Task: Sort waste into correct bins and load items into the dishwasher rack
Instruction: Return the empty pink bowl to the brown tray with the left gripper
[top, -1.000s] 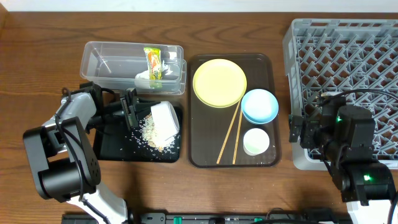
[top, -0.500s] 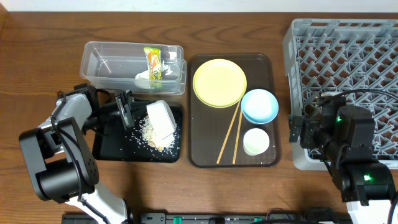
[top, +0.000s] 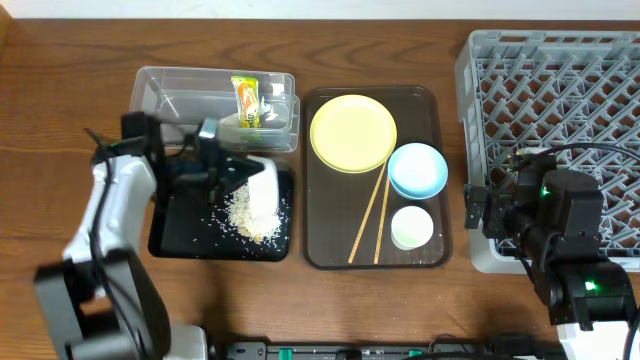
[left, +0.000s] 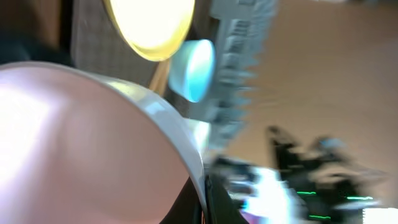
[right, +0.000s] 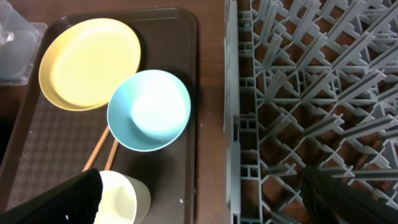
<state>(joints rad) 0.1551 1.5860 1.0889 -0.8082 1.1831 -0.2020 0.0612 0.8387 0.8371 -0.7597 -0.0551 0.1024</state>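
My left gripper (top: 232, 172) is shut on the rim of the white bowl (top: 264, 190) and holds it tipped on its side over the black tray (top: 180, 235). A heap of rice scraps (top: 246, 212) lies on that tray under the bowl. In the blurred left wrist view the bowl (left: 81, 143) fills the left, its rim between my fingers (left: 204, 198). The clear tub (top: 165, 100) holds the snack wrapper (top: 247, 100) and the paper scrap (top: 233, 124). My right gripper (top: 478, 208) is open and empty (right: 211, 205) at the grey rack's (top: 560, 90) left edge.
The brown serving tray (top: 325, 240) holds the yellow plate (top: 352, 132), the light blue bowl (top: 417, 168), the white cup (top: 412, 227) and the chopsticks (top: 372, 210). The right wrist view shows the plate (right: 90, 62), blue bowl (right: 149, 109), cup (right: 121, 199) and rack (right: 311, 93).
My left arm has swung up and rolled its wrist, turning the white bowl back towards upright over the black tray. The right arm has not moved.
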